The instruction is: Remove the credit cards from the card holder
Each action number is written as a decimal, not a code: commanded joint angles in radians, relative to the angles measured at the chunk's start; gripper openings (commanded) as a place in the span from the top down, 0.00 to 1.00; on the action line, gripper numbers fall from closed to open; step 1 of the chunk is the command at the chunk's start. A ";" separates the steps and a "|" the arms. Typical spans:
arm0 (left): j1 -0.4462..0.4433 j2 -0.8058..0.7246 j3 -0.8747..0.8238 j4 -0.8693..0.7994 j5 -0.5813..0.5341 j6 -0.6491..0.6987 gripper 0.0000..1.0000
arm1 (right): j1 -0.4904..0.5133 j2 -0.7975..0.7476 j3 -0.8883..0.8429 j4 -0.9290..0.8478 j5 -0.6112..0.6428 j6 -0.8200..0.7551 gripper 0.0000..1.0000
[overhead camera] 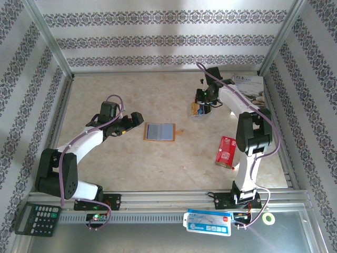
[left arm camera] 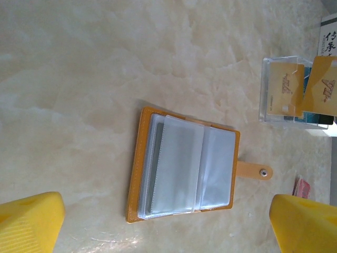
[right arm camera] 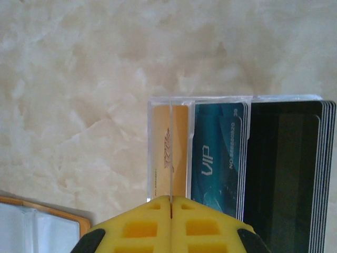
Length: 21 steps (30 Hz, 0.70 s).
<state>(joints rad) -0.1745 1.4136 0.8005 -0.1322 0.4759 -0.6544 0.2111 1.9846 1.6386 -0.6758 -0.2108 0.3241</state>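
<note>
Marbled beige counter (overhead camera: 116, 168) runs between patterned walls (overhead camera: 158, 42). At left, the left pincer (overhead camera: 138, 117) hangs with its yellow fingers (left arm camera: 29, 221) well apart. Just right of it the card holder (overhead camera: 159, 132) lies open and flat near the counter's middle. The left wrist view adds its clear sleeves and snap tab (left arm camera: 255, 171). Farther right, the right pincer (overhead camera: 202, 105) stands over a clear card box (right arm camera: 158, 105). Its own wrist view shows the fingers pressed together on a thin card (right arm camera: 171, 147) seen edge-on, with teal cards (right arm camera: 216, 153) and black cards (right arm camera: 284, 174) standing in the box to its right.
</note>
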 commanded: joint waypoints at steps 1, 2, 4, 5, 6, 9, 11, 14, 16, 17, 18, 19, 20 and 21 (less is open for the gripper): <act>0.012 0.019 0.020 0.020 0.018 0.022 0.00 | -0.004 0.027 0.044 -0.053 -0.018 -0.023 0.98; 0.013 0.021 0.022 0.016 0.014 0.025 0.00 | -0.004 0.033 0.046 -0.054 -0.020 -0.024 0.98; 0.013 0.020 0.028 0.002 0.004 0.022 0.00 | -0.005 0.047 0.054 -0.063 -0.029 -0.022 0.97; 0.012 0.017 0.034 -0.011 0.000 0.023 0.00 | -0.004 0.056 0.063 -0.071 -0.038 -0.023 0.97; 0.013 0.012 0.036 -0.020 0.000 0.025 0.00 | -0.003 0.063 0.068 -0.072 -0.042 -0.026 0.96; 0.012 -0.002 0.036 -0.030 -0.018 0.034 0.00 | -0.005 0.079 0.084 -0.081 -0.015 -0.029 0.93; 0.012 -0.001 0.053 -0.057 -0.025 0.043 0.00 | -0.005 0.084 0.089 -0.074 -0.010 -0.031 0.89; 0.012 -0.004 0.063 -0.072 -0.025 0.050 0.00 | -0.004 0.095 0.118 -0.071 -0.008 -0.031 0.79; 0.012 -0.013 0.047 -0.050 -0.039 0.038 0.00 | -0.004 0.085 0.135 -0.077 0.002 -0.028 0.77; 0.012 -0.014 0.042 -0.042 -0.047 0.032 0.00 | -0.003 0.073 0.128 -0.073 0.017 -0.025 0.74; 0.014 -0.012 0.042 -0.037 -0.049 0.029 0.00 | -0.001 0.057 0.117 -0.067 0.030 -0.021 0.73; 0.013 -0.009 0.043 -0.035 -0.052 0.027 0.00 | 0.000 0.041 0.107 -0.064 0.040 -0.016 0.73; 0.013 -0.007 0.046 -0.034 -0.058 0.023 0.00 | 0.005 0.017 0.090 -0.061 0.054 -0.006 0.73; 0.014 -0.003 0.050 -0.034 -0.061 0.020 0.00 | 0.012 -0.008 0.068 -0.051 0.065 0.003 0.72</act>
<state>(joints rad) -0.1745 1.4242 0.8375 -0.1673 0.4412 -0.6357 0.2123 2.0560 1.7355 -0.7288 -0.1993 0.3096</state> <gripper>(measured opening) 0.998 0.273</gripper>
